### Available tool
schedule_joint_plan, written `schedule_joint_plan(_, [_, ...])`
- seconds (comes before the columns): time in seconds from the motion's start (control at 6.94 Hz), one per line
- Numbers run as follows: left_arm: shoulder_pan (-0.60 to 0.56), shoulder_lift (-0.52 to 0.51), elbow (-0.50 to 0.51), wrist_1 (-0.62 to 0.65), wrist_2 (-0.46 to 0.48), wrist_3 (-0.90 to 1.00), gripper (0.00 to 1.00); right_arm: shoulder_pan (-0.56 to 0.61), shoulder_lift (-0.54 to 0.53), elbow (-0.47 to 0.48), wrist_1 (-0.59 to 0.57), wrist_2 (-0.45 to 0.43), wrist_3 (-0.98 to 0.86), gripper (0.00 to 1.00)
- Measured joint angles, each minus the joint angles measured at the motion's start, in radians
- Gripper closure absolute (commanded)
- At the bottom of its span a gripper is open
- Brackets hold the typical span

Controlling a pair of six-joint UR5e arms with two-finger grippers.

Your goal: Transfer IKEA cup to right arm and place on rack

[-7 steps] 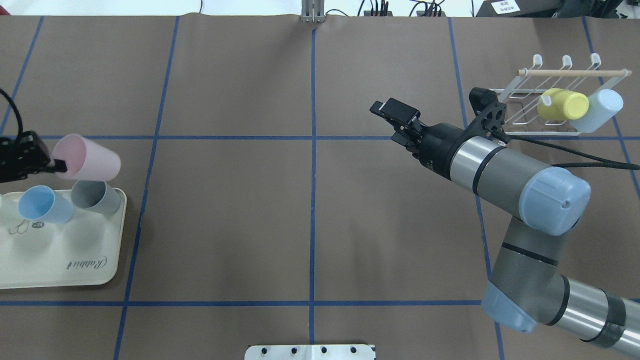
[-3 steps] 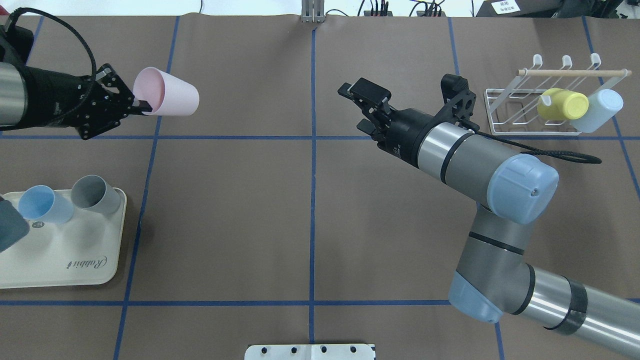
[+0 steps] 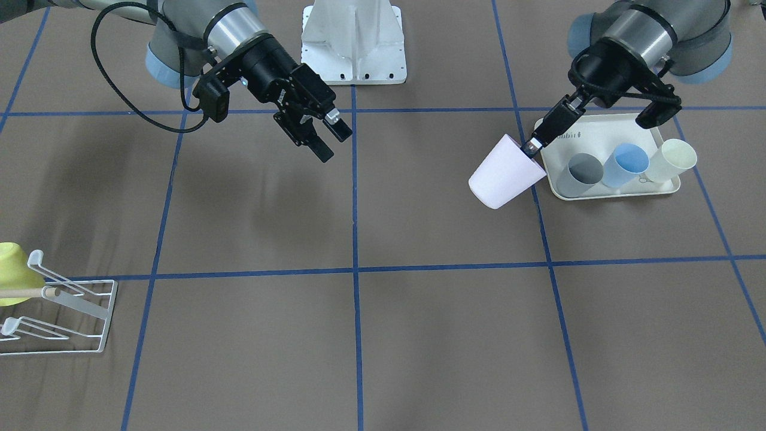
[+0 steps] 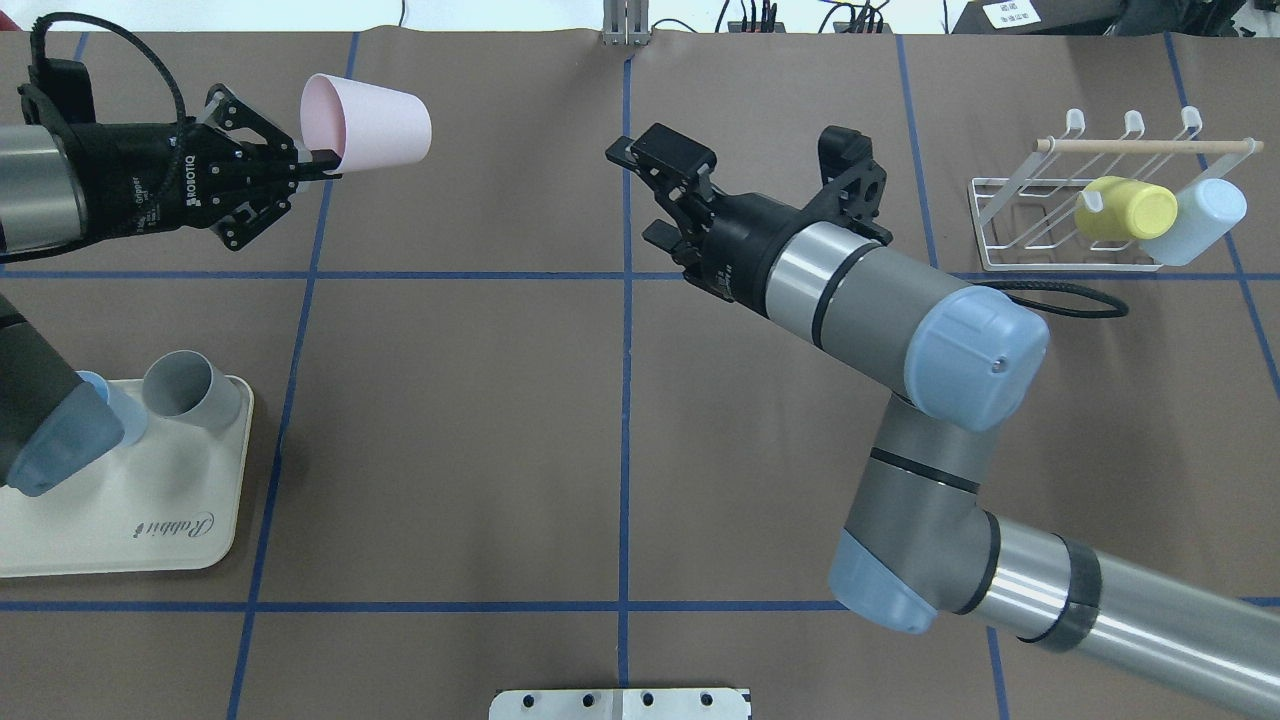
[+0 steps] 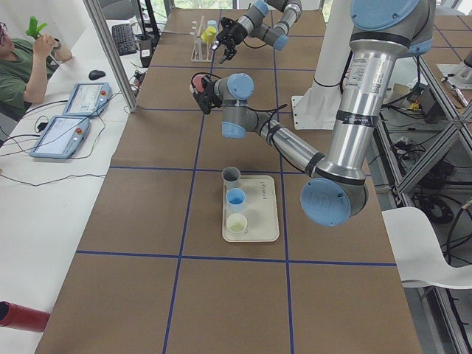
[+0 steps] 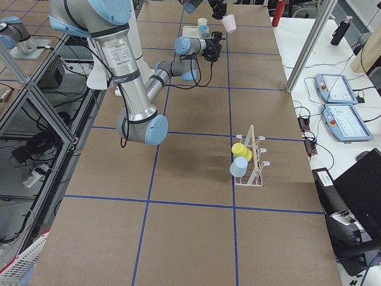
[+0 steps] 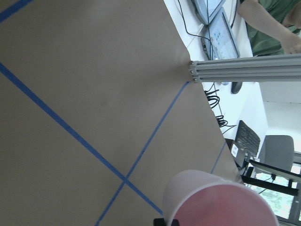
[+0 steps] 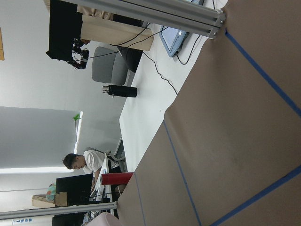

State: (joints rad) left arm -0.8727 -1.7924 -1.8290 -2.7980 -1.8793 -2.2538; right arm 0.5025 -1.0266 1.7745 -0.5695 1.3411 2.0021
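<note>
**Front-facing view:** The left gripper [image 3: 530,145] pinches the rim of the pink cup [image 3: 505,173], one finger inside the mouth and one outside. The cup hangs tilted, and its rim overlaps the edge of the tray [image 3: 604,129] in this view. A grey cup [image 3: 583,173], a blue cup [image 3: 625,164] and a cream cup [image 3: 673,158] stand in a row on the tray. The right gripper [image 3: 329,139] has its fingers spread around nothing, and bare table lies between the two grippers. The rack [image 3: 109,314] and its yellow cup [image 3: 12,272] are cut off by the frame edge.

**Overhead view:** The pink cup [image 4: 375,122] is in the air over the far-left part of the table, lying sideways. Its mouth faces the left gripper [image 4: 318,160]. The right gripper [image 4: 655,195] points toward it with its jaws wide across an open grid square. The rack [image 4: 1140,146] stands at the far right, well apart from the pink cup, and carries the yellow cup [image 4: 1130,208] and a pale blue cup [image 4: 1200,220]. The left arm's elbow [image 4: 50,440] hides most of the blue cup.

**Side views:** From the left end, the pink cup [image 5: 198,80] is a small patch partly behind the near arm's wrist. From the right end, the pink cup [image 6: 229,24] sits near the top edge, and the rack [image 6: 255,158] has open table all round.

**Left wrist view:** The pink cup [image 7: 214,200] is cut off by the bottom edge, and one black fingertip [image 7: 163,221] shows at its rim.

**Right wrist view:** The table paper, blue tape and a distant seated person [image 8: 87,162] show. The gripper's own fingers are out of frame.
</note>
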Motion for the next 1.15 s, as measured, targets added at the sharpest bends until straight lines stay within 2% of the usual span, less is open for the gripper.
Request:
schedule_joint_plan(0.29, [0.048,-0.023,0.060,-0.168,0.100,-0.079,1.00,-0.003,0.107,-0.076,0.000,0.000,0.039,0.01])
schedule_joint_plan(0.72, [0.122,-0.057,0.071,-0.230,0.204,-0.153,1.00,-0.003,0.164,-0.109,0.000,0.000,0.073,0.01])
schedule_joint_plan(1.15, [0.158,-0.060,0.073,-0.254,0.242,-0.164,1.00,-0.003,0.169,-0.112,0.000,0.001,0.078,0.01])
